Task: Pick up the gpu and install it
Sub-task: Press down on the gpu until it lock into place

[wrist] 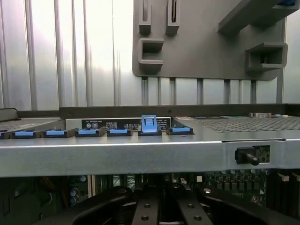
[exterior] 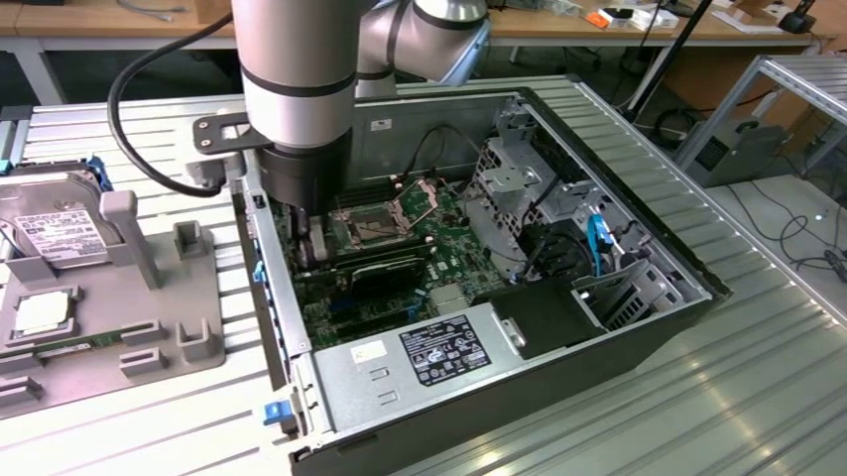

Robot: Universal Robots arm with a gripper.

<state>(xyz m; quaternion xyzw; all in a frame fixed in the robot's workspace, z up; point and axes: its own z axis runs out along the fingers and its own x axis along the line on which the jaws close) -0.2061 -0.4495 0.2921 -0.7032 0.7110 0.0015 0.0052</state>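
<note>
Item: open case (exterior: 636,327) on the slatted tabletop (exterior: 741,397), side panel off, board (exterior: 423,223) exposed. Your arm (exterior: 298,99) reaches straight down into the case near its rear wall, at the exterior view's left. The tool (exterior: 313,243) sits low over the board, its jaws drawn fully together; the wrist view shows the two dark fingers (wrist: 140,206) meeting with nothing visibly between them, so you can count no grip on anything. The gpu (exterior: 377,266) lies as a dark flat card across the board just below the socket (exterior: 377,223), touching or just beside the tool; whether it is fully seated in its slot you cannot tell from here. Rear wall (wrist: 140,157) with its row of blue slot clips (wrist: 117,132), one clip (wrist: 148,124) standing raised above the rest. Grey fixture tray (exterior: 119,297) well apart at the exterior view's left, with a hard drive (exterior: 54,233) on it. Risks, as a judgement: if the card is only half home, pressing at one end would tilt it and strain the slot or the edge contacts. If the bracket end is not lined up with the rear wall, it could catch on the metal lip. The closed tool so near the board could scrape components or snag the loose black cables (exterior: 437,149) when it rises. The raised clip could foul the bracket.
</note>
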